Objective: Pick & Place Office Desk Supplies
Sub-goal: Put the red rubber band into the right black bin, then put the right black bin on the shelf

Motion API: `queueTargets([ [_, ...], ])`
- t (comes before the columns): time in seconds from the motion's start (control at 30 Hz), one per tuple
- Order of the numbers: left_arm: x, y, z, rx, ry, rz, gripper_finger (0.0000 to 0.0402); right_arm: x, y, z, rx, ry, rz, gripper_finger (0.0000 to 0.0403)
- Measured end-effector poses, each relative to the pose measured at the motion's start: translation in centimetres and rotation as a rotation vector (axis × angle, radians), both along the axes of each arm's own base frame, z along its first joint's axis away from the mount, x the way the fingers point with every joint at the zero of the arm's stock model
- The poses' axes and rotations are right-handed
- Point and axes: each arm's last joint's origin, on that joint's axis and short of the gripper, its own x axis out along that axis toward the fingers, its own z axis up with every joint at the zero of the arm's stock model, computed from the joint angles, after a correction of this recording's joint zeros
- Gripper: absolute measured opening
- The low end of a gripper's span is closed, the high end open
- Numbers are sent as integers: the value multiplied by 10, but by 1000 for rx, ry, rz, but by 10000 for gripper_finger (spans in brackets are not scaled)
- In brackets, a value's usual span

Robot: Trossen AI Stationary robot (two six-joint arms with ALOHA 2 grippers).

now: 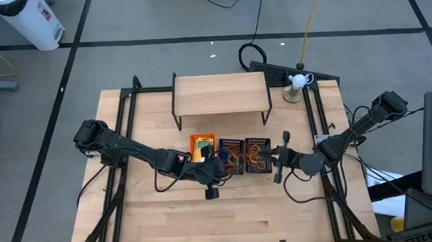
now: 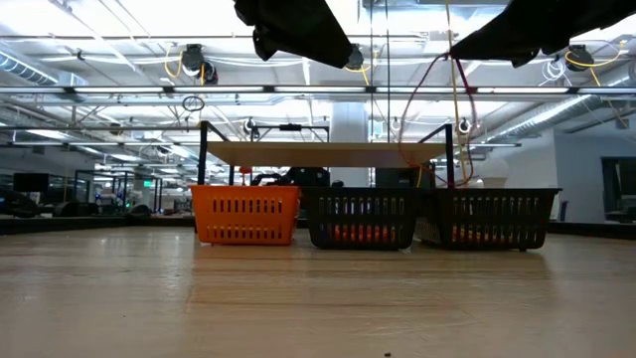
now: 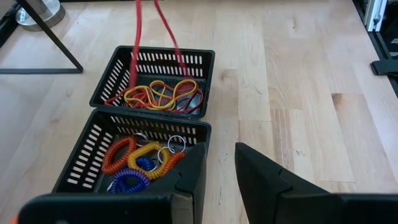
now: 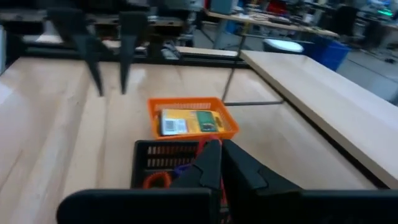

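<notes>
Three small trays stand in a row in front of the wooden riser: an orange tray (image 1: 202,146) holding a crayon box (image 4: 186,121), a middle black mesh tray (image 1: 230,156) holding coiled bands (image 3: 134,165), and a right black mesh tray (image 1: 258,155) holding rubber bands (image 3: 158,96). My right gripper (image 1: 278,162) hangs beside the right tray, shut on a red rubber band (image 3: 166,28) that rises out of it. My left gripper (image 1: 211,185) hovers on the near side of the middle tray, open, with nothing between its fingers (image 3: 186,180). My right gripper pinches the upper end of the red rubber band (image 4: 210,142) between its two shut fingers. The fingers come nearly level from the table's right. The band's two strands (image 2: 422,94) run up to the fingers, while its lower end (image 3: 121,93) stays in the right mesh tray.
The wooden shelf riser (image 1: 219,94) stands just behind the trays on thin dark legs. A small white object on a round base (image 1: 295,85) sits at the far right. Bare wood (image 1: 228,222) lies between the trays and the near edge.
</notes>
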Motion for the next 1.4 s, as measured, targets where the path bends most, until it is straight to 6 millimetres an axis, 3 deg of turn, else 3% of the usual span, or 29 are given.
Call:
queueTargets([
  [0.33,2,-1,2,6,-26,-13,88,-4,-9,-8,19,23,-178,0],
  [0.8,7,-2,10,75,-116,-82,88,-1,-15,-14,76,80,-138,11],
  [1.1,7,-5,10,58,-118,-134,88,-1,-19,-19,84,164,-78,107],
  [1.4,7,-15,16,260,-180,-294,88,1,-14,-15,109,143,6,218],
])
